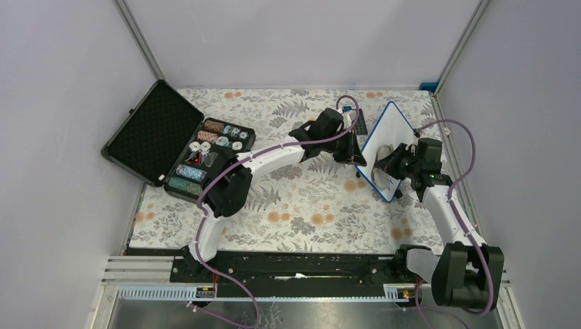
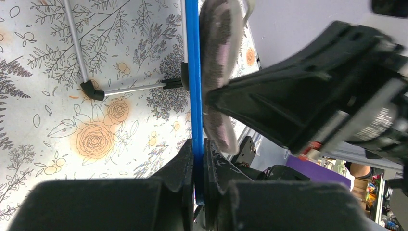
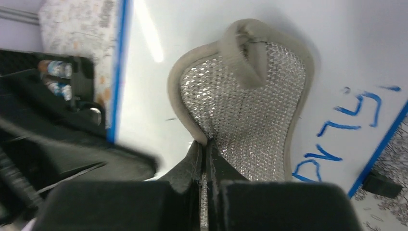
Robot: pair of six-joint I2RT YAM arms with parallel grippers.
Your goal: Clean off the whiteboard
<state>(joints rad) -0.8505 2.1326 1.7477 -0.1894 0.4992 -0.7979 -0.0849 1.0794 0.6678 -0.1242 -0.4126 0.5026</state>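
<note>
Top view: the whiteboard [image 1: 390,127] is tilted up at the far right of the worktop [image 1: 301,205]. Left wrist cam: my left claw [image 2: 195,156] is clamped on its blue frame [image 2: 194,72]. Right wrist cam: my right claw [image 3: 206,150] pinches a mesh pad [image 3: 245,110] against the board, beside blue writing [image 3: 337,127].

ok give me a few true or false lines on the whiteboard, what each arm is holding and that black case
1. The left gripper pinches the whiteboard by its blue frame. True.
2. The whiteboard lies flat on the table. False: it is held up off the table, tilted.
3. The right gripper holds a silver mesh pad against the board's face. True.
4. The board is wiped clean. False: blue handwriting shows beside the pad.
5. The black case is closed. False: its lid is open, with poker chips showing inside.
</note>
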